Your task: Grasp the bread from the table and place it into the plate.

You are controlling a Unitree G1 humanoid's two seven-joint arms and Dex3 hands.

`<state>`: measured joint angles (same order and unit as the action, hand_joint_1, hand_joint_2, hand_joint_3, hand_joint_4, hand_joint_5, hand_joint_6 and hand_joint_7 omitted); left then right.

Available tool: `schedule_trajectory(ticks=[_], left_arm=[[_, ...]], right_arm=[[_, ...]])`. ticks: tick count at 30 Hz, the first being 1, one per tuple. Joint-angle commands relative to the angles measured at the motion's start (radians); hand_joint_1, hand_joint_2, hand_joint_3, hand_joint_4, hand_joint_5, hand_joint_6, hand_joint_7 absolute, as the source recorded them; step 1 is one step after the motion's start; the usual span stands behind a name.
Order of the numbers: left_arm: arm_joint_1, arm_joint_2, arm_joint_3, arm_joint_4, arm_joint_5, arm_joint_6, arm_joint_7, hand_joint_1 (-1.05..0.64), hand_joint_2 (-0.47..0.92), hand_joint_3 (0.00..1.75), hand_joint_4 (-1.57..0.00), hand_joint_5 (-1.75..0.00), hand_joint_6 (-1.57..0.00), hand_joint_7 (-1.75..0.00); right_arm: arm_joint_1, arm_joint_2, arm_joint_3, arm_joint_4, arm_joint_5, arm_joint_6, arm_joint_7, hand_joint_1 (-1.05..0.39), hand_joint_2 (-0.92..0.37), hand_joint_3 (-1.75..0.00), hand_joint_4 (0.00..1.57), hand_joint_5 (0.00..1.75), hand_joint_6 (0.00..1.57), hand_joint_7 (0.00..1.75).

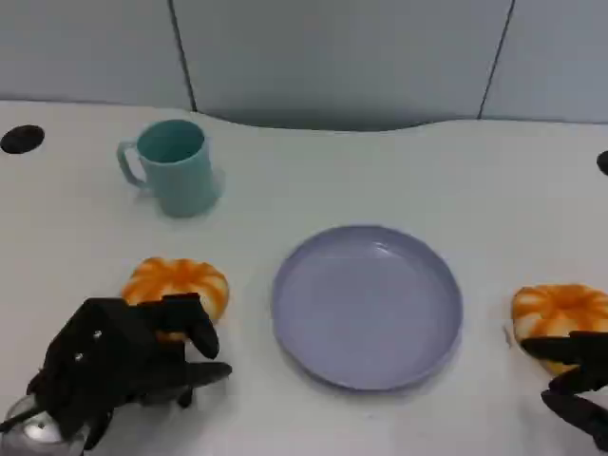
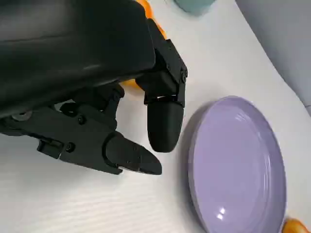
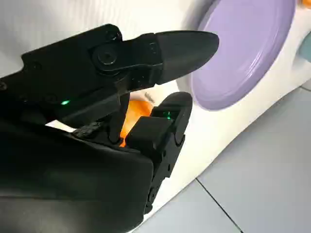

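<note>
Two orange-and-white striped bread rolls lie on the white table. The left bread (image 1: pixel 177 282) sits left of the empty purple plate (image 1: pixel 368 306), and the right bread (image 1: pixel 560 310) sits right of it. My left hand (image 1: pixel 123 366) hovers at the left bread's near side with its fingers nearly closed, holding nothing; in the left wrist view the bread (image 2: pixel 129 83) peeks out beneath the fingers (image 2: pixel 164 126), close to the plate (image 2: pixel 238 160). My right hand (image 1: pixel 578 378) reaches over the right bread's near edge with fingers apart; the bread (image 3: pixel 135 115) shows between them.
A teal mug (image 1: pixel 176 166) stands at the back left, well behind the left bread. Black round ports sit at the table's far left (image 1: pixel 22 139) and far right (image 1: pixel 602 161) edges. A grey wall runs behind the table.
</note>
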<state>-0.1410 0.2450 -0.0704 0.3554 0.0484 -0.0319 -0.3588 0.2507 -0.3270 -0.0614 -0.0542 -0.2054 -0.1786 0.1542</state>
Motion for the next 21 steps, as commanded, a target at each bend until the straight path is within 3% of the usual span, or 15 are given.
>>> schedule_trajectory(ticks=[1, 21], left_arm=[[0.003, 0.013, 0.005, -0.012, 0.005, 0.022, 0.009, -0.25, 0.84, 0.07, -0.82, -1.75, -0.63, -1.75], [0.023, 0.004, 0.032, -0.056, -0.03, 0.018, 0.017, -0.25, 0.84, 0.08, -0.83, -1.75, -0.63, -1.75]], right_arm=[[0.003, -0.013, -0.013, -0.01, 0.003, 0.001, -0.005, -0.21, -0.92, -0.25, 0.7, 0.71, 0.86, 0.01], [0.005, -0.011, -0.006, -0.019, -0.007, 0.007, -0.008, -0.23, -0.92, -0.26, 0.7, 0.7, 0.85, 0.0]])
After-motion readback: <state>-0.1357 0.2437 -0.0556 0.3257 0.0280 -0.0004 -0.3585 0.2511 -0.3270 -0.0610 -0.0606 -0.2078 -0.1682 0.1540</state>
